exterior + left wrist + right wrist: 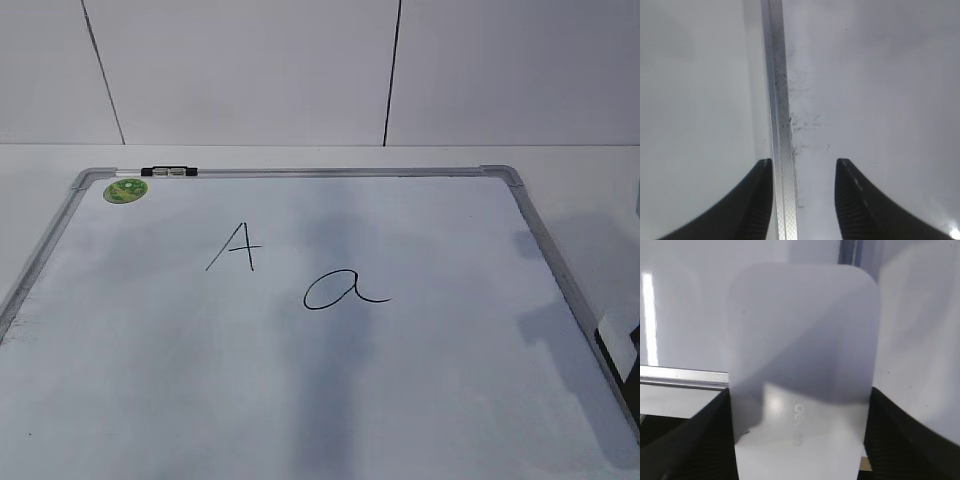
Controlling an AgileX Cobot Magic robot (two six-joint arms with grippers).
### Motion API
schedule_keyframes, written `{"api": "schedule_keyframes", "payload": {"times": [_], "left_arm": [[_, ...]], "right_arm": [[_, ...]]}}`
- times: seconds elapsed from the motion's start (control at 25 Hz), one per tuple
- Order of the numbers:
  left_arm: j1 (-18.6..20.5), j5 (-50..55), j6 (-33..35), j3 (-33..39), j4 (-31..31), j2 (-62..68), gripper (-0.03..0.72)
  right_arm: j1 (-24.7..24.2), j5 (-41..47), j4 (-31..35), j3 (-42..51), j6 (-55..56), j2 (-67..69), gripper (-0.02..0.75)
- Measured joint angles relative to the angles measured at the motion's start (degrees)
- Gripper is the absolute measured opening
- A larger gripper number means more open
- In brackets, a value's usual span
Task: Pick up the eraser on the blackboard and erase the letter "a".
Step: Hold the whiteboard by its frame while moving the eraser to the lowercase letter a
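One blackboard (450, 400) flat on the tabletop (300, 157), silver frame all round; two marks on it, an angular capital "A" (236, 246) left of centre and one letter "a" (342, 289) just right of it, both intact. One round green magnet (126, 190) at the far left corner, one small black clip (169, 172) on the far frame rail. One eraser (802, 375), held upright between the right gripper (799, 440) fingers, which pinch its two long sides; at the board's right edge, well apart from the "a". Left gripper (804, 200) spread, nothing between its fingers, hovering astride the left frame rail. Wide bare board surface lies between eraser and "a"
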Motion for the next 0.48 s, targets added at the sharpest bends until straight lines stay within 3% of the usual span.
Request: {"api": "schedule_keyframes", "payload": {"times": [0.48], "left_arm": [[0.0,1.77,0.0,-9.78,3.28,12.75,0.308]], "right_arm": [[0.0,0.0,0.0,0.0,0.0,0.0,0.572]]}}
